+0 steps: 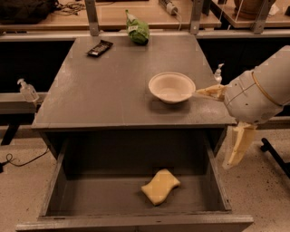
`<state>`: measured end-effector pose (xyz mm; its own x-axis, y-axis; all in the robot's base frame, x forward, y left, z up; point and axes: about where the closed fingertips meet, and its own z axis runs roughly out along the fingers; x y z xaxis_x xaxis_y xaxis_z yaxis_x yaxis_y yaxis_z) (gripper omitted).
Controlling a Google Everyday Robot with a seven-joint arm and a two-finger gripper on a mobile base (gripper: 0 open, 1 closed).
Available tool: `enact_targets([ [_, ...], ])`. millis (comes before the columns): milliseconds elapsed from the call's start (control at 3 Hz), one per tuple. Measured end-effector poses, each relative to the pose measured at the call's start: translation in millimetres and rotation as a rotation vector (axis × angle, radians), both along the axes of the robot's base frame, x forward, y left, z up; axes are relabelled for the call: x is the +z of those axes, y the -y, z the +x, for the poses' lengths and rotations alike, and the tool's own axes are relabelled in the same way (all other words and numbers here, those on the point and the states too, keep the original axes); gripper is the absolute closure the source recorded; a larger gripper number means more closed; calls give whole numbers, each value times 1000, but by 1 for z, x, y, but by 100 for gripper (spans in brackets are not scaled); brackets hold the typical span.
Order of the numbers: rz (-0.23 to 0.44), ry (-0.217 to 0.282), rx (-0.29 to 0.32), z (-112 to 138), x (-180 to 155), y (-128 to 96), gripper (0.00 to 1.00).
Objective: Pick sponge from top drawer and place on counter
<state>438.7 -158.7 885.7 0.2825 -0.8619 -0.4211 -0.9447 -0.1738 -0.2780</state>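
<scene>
The dark grey worktop (113,90) is taking up the middle of the view, with its scuffed front edge facing the camera. Below it the top drawer (99,195) is standing pulled fully out, its shallow box lying open from above. A light wooden bench (113,13) is running along behind the worktop.

The robot's pale rounded arm (260,93) is reaching in from the right, beside the worktop's front right corner. Its end effector (212,129) is sitting outside the drawer and above it, spread wide and holding nothing. One finger (209,92) is pointing left over the worktop's right edge, its tip just beside the bowl's rim. The other finger (238,145) is hanging down past the drawer's right wall.

A cream round bowl (172,87) is resting upright on the right half of the worktop. A green bag (138,31) is sitting at the far edge, and a flat dark packet (99,47) is lying near the far left corner.

The sponge (160,186) is lying flat on the drawer floor, right of centre and near the front, well apart from the end effector.

One small pump bottle (28,90) is standing left of the worktop, and another (219,73) is standing off its right edge, behind the upper finger.
</scene>
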Motion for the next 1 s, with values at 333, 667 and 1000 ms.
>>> enact_targets([
  [333,-34,-5,30,6,-12,-9,0],
  [667,-75,67,119,-7,-36,-27,0],
  [1000,-122,207,266,-17,-93,-49,0],
])
